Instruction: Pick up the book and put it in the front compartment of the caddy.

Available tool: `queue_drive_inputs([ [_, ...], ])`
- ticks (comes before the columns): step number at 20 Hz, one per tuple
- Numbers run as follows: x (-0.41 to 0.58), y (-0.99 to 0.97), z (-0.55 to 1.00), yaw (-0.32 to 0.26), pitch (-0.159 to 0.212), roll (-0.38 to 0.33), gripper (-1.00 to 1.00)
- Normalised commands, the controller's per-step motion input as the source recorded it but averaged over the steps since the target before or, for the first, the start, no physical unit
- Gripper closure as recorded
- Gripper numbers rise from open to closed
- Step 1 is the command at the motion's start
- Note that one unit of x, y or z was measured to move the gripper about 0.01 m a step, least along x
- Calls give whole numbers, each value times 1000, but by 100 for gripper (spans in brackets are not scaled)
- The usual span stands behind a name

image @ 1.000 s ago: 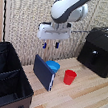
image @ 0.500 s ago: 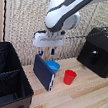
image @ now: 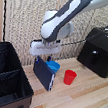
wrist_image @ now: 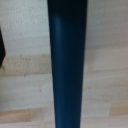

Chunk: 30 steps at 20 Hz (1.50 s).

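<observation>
The book (image: pixel 44 73) is a thin dark navy hardcover standing upright on edge on the wooden table, just to the exterior view's right of the caddy (image: pixel 4 84). The caddy is a large black fabric bin with inner dividers, at the exterior view's lower left. My gripper (image: pixel 47 58) hangs directly over the book's upper edge, very close to it. Its fingers are too small and dark to read. In the wrist view the book (wrist_image: pixel 67 65) fills the middle as a long dark blue band, and no fingers show.
A light-blue bowl (image: pixel 53 66) sits right behind the book, and a small red cup (image: pixel 69 77) stands a little further to the exterior view's right. A black boxy appliance (image: pixel 101 50) occupies the back right. A woven screen forms the back wall.
The arm has come down, bringing the gripper from above the book to just over its upper edge. The book, bowl and cup have not moved.
</observation>
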Motion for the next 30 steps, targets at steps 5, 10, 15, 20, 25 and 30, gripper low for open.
queue_drive_inputs([
  [5,132,0,-300,44,-1,-5,-100],
  [10,43,3,-137,29,7,-5,100],
  [15,0,7,0,0,1,-3,100],
  [20,0,5,5,0,-15,-8,100],
  [25,17,-58,238,42,-2,0,100],
  [30,18,-277,872,-75,30,6,100],
])
